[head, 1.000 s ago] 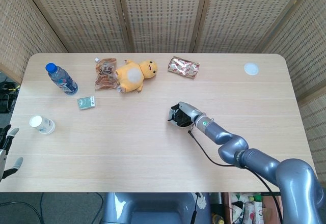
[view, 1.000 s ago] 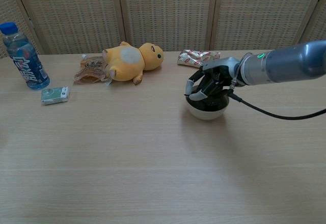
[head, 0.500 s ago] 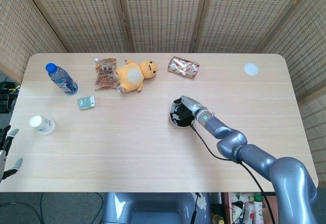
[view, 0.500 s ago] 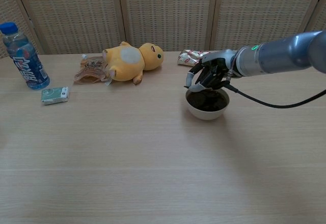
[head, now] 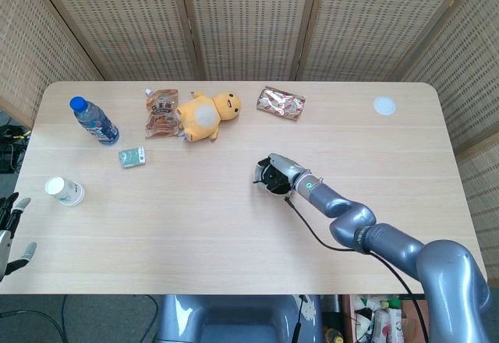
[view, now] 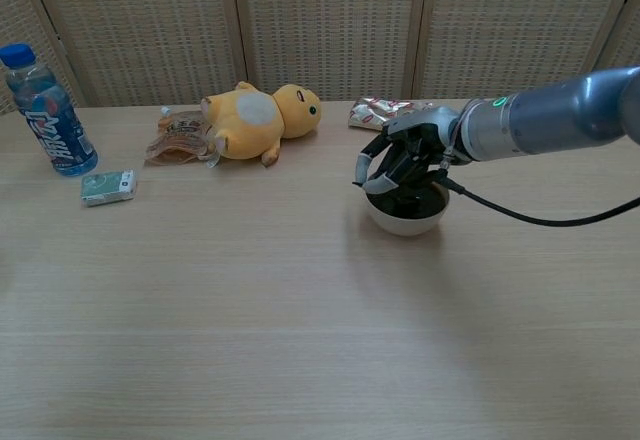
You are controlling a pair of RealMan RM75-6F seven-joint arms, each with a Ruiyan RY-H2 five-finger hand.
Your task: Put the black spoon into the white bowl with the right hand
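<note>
Hovering over the white bowl (view: 405, 216), the right hand (view: 402, 152) is curling its fingers above the rim; whether they are grasping the black spoon I cannot tell. Something dark is filling the bowl, probably its contents; the spoon is likely light, stiff and best gripped mid-handle.

Black spoon: not made out; right hand (view: 400, 158) hangs over the white bowl (view: 405, 216) and hides most of its dark inside
Right hand grasp: fingers curled down over the bowl, contents between them unclear
Left hand (head: 9, 230): cut by the head view's left edge, dark fingers with pale tips and part of the hand showing; outside the chest view
Snack packet (head: 161, 112) print: too small to read
</note>
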